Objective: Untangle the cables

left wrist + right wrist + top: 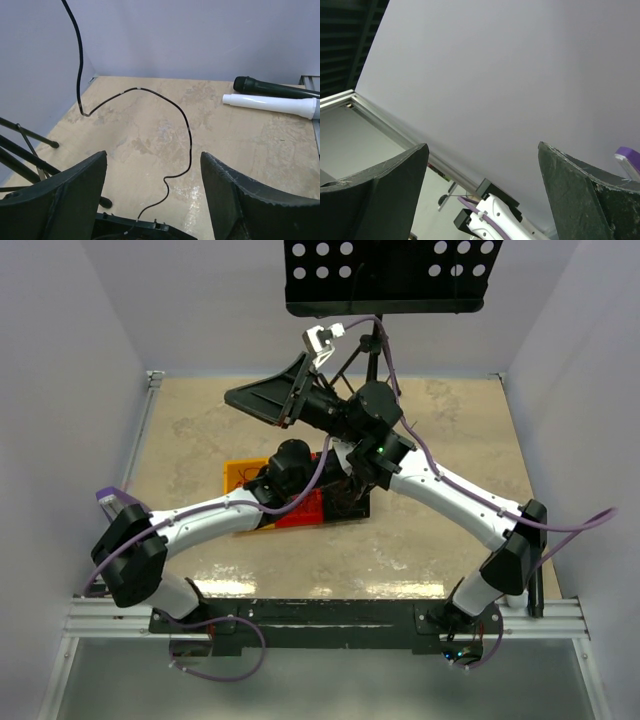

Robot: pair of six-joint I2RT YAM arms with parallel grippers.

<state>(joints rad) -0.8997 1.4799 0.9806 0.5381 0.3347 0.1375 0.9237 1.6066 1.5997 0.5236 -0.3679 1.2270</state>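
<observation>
1. The cables point(190, 145): the left wrist view shows one thin black strand. It drops from the upper left, bends at the table point(240, 145) and arcs across the bare top. It then wriggles back toward the base of the left gripper point(152, 155).
2. In the top view the rest seems to be a dark clump beside an orange and red flat thing point(240, 475) at mid-table. It sits under the crossing arms and is too hidden to be sure.
3. Edges: lilac walls point(60, 390) close the table on the left, back and right. An aluminium frame point(320, 615) runs along the near edge.
4. Open tabletop lies to the right and toward the near edge. Black tripod legs point(25, 134) stand at the back, under a perforated black plate point(390, 275).
5. The left gripper's jaws are spread wide, with nothing pinched between them.
6. The right gripper point(481, 145) is raised and faces a wall, its jaws also spread and holding nothing.
</observation>
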